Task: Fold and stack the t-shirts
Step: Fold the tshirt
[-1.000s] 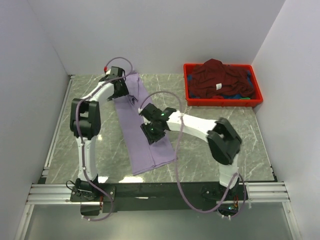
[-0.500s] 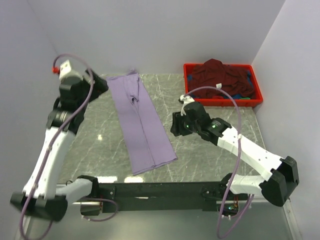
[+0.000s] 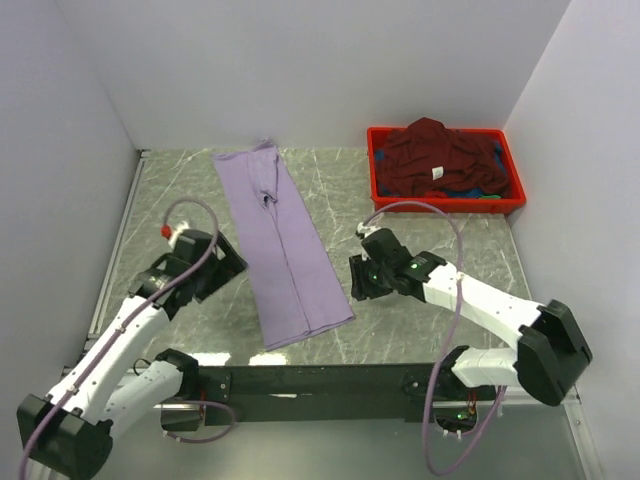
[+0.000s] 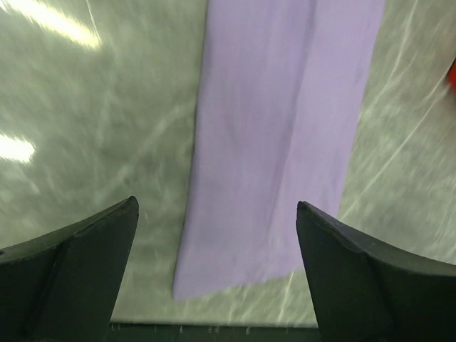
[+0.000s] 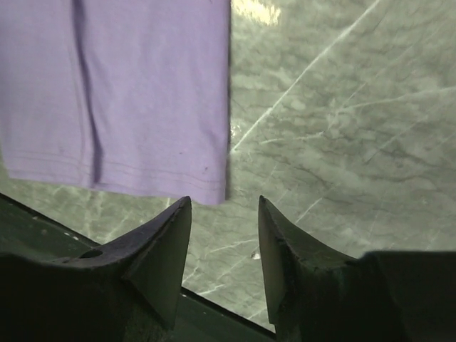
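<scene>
The lavender t-shirt lies flat on the table as a long narrow strip running from the back to the near middle. It also shows in the left wrist view and in the right wrist view. My left gripper is open and empty, just left of the strip. My right gripper is open and empty, just right of the strip's near hem. The dark maroon t-shirt with a small white label is heaped in the red crate, with bits of blue and green beneath it.
The red plastic crate stands at the back right against the wall. White walls close in the table on three sides. A black rail runs along the near edge.
Both arms have left the lavender shirt and pulled back. The left arm swung up high, then came partway down at the left of the strip. The right gripper now sits by the near hem.
</scene>
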`<control>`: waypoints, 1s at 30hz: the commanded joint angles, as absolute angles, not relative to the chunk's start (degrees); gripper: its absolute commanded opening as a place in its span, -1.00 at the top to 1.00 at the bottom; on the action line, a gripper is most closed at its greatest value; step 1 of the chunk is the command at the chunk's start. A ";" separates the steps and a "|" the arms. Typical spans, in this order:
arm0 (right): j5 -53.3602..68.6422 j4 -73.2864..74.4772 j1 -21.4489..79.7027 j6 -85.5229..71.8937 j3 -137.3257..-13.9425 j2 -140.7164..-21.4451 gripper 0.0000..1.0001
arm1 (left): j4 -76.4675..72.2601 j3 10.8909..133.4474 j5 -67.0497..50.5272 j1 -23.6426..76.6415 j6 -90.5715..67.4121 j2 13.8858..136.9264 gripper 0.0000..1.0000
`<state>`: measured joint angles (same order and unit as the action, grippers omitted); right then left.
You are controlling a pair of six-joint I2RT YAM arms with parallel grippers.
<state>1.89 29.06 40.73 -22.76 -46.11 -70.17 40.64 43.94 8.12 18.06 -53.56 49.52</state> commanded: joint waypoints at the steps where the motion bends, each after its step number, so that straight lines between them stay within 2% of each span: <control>1: 3.95 26.72 40.96 -23.11 -44.39 -74.17 0.02 | 44.29 40.53 8.79 24.77 -63.95 48.43 -0.95; 5: 5.10 26.10 42.62 -23.47 -44.82 -78.57 0.04 | 45.00 36.92 10.53 35.56 -71.70 50.87 -0.88; 6: 5.27 25.84 43.06 -23.47 -45.00 -80.14 0.05 | 45.61 36.65 11.42 37.51 -73.20 51.93 -0.81; 11: 6.77 25.22 44.56 -24.08 -46.66 -83.67 0.08 | 49.65 38.84 14.76 47.79 -79.71 61.50 -0.66; 18: 5.54 25.49 45.18 -23.91 -47.11 -87.18 0.14 | 48.44 39.90 15.29 51.76 -82.44 67.85 -0.50; 22: 5.27 25.40 45.88 -23.82 -46.06 -89.20 0.20 | 46.59 38.76 13.54 53.00 -83.75 69.08 -0.48; 24: 4.84 25.40 46.49 -23.82 -45.62 -90.26 0.27 | 46.06 38.32 12.75 53.79 -84.63 69.69 -0.48; 27: 4.40 25.57 47.81 -23.64 -45.70 -91.31 0.47 | 45.79 38.41 11.78 55.10 -85.51 70.75 -0.48; 30: 4.66 25.40 49.04 -23.12 -46.14 -92.19 0.80 | 45.97 38.41 11.43 56.42 -86.74 71.80 -0.45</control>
<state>5.45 25.08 47.42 -23.35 -46.61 -89.03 46.68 37.76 12.29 55.22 -83.70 71.09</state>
